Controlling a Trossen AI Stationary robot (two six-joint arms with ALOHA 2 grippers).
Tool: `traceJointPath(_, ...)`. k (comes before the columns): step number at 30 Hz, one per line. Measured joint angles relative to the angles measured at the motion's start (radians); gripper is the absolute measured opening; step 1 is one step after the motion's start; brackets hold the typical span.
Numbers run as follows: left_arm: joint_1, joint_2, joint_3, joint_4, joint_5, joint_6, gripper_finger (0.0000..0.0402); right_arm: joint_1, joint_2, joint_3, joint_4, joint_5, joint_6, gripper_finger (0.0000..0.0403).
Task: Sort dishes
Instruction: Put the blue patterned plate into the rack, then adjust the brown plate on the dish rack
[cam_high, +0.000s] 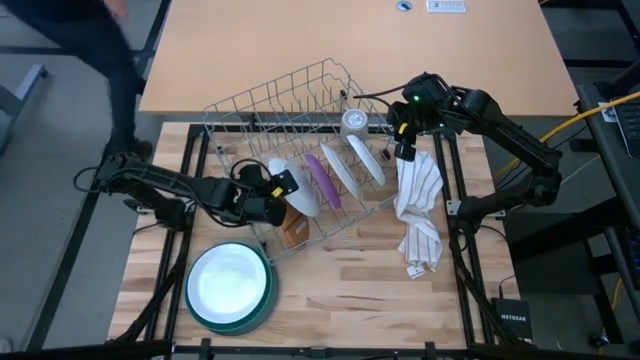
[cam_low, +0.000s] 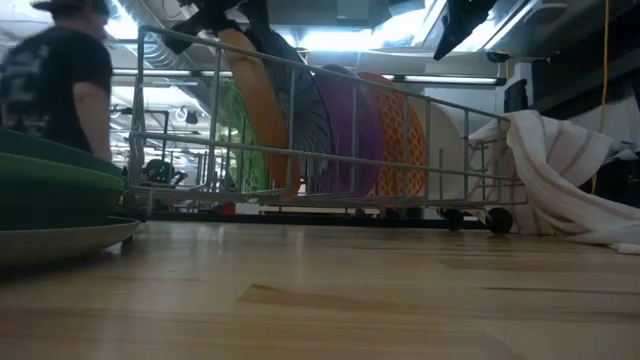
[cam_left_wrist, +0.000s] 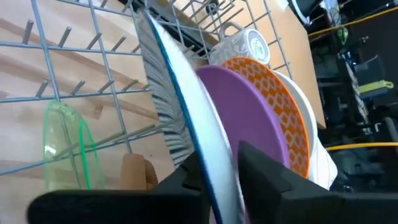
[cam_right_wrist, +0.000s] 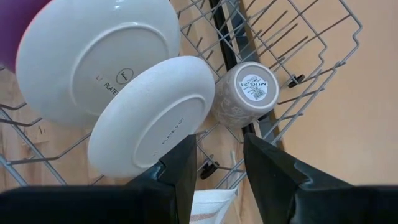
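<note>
A grey wire rack holds dishes standing on edge: a clear green one, a grey-backed plate with a blue rim, a purple one, an orange-patterned one and a white one. My left gripper is at the rack's near-left side, shut on the grey-backed plate. My right gripper hovers open and empty over the rack's right end, beside the white dish and a mug. A white plate on green and teal ones is stacked at the near left. My left gripper pinches the grey-backed plate's rim between its two fingers, one on the striped back and one on the white face. The fingers come from the table's left, slanting down. The plate stands on edge in the rack, slightly tilted.
A white striped cloth hangs from the rack's right end onto the table. A brown dish sits at the rack's near side. A person stands beyond the table's far left. Bare wood lies along the near edge, right of the stack.
</note>
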Motion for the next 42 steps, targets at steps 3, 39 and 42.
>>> traceJointPath(3, 0.004, 0.000, 0.000, -0.003, 0.007, 0.018, 0.0086, 0.000, 0.000, 0.000, -0.001, 0.000, 0.004, 0.0136)
traceJointPath(39, -0.274, -0.150, 0.001, -0.039, 0.306, 1.747, 0.0118, 0.001, 0.000, 0.000, -0.160, -0.290, 0.068, 0.0136)
traceJointPath(42, -0.300, -0.131, 0.001, -0.069, 0.301, 1.889, 0.0118, 0.001, 0.000, 0.000, -0.159, -0.307, 0.109, 0.0136)
